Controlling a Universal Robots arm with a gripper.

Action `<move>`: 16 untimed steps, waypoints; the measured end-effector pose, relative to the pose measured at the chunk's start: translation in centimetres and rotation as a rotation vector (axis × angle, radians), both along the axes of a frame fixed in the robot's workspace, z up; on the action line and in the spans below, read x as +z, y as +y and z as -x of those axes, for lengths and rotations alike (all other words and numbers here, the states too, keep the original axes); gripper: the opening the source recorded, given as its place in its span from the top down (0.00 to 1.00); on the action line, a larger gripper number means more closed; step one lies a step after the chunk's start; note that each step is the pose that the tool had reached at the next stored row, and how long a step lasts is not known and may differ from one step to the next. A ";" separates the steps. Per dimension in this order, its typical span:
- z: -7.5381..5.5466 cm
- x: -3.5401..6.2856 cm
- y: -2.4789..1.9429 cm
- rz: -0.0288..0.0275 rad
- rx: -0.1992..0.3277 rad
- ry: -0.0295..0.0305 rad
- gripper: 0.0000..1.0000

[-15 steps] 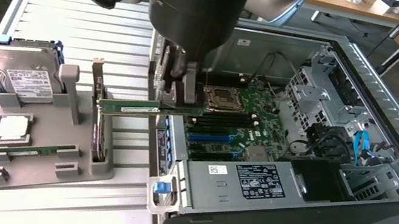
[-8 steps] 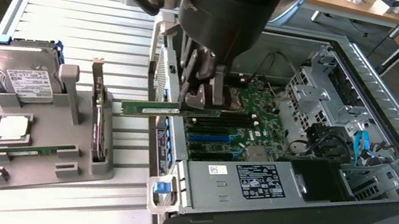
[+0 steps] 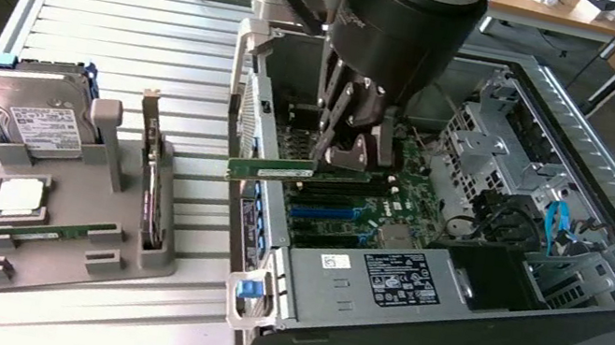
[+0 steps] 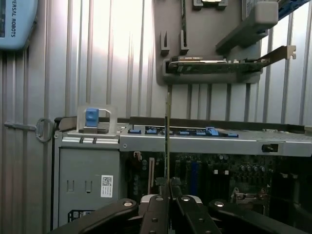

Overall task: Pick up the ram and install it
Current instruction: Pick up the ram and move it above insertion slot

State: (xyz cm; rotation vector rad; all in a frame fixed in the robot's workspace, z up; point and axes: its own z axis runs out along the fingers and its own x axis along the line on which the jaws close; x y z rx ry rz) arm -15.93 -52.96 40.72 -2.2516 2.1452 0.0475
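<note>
My gripper [image 3: 350, 163] is shut on the ram [image 3: 282, 171], a long narrow green stick. I hold it level, by about its middle. It hangs over the motherboard [image 3: 371, 208] inside the open computer case [image 3: 606, 201], and one end reaches out past the case's wall. In the wrist view the ram [image 4: 168, 136] appears edge-on as a thin line rising from between my gripper's [image 4: 168, 199] dark fingers [image 4: 155, 214], with the board's slots beneath it.
A grey holder tray [image 3: 128, 260] sits at the exterior view's left. On it are a hard drive [image 3: 40, 111], a square silver chip [image 3: 21, 196], another green stick [image 3: 50, 232] and an upright expansion card [image 3: 148, 178]. Blue cables [image 3: 552, 225] and drive cages crowd the case's right.
</note>
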 end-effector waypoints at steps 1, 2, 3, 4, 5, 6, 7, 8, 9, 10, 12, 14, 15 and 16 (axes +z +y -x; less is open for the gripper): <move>-0.3 0.00 0.00 0.0001 0.000 0.0002 0.88; -0.7 0.00 0.00 0.0000 0.000 0.0004 0.88; -1.0 -0.01 0.00 -0.0001 0.000 0.0005 0.88; -1.3 0.00 0.00 0.0000 0.000 0.0007 0.88; -1.6 0.00 0.00 0.0000 0.000 0.0008 0.88; -1.9 0.00 0.00 0.0000 0.000 0.0009 0.88; -2.1 0.00 0.00 0.0000 0.000 0.0008 0.88; -2.2 0.00 0.00 0.0000 0.000 0.0009 0.88; -2.5 0.00 0.00 0.0000 0.000 0.0008 0.88; -2.9 0.00 0.00 0.0001 0.000 0.0009 0.88; -3.2 0.00 0.00 -0.0001 0.000 0.0009 0.88; -3.6 0.00 0.00 0.0000 0.000 0.0009 0.88; -3.7 0.00 0.00 0.0000 0.000 0.0009 0.88; -3.9 0.00 0.00 0.0000 0.000 0.0009 0.88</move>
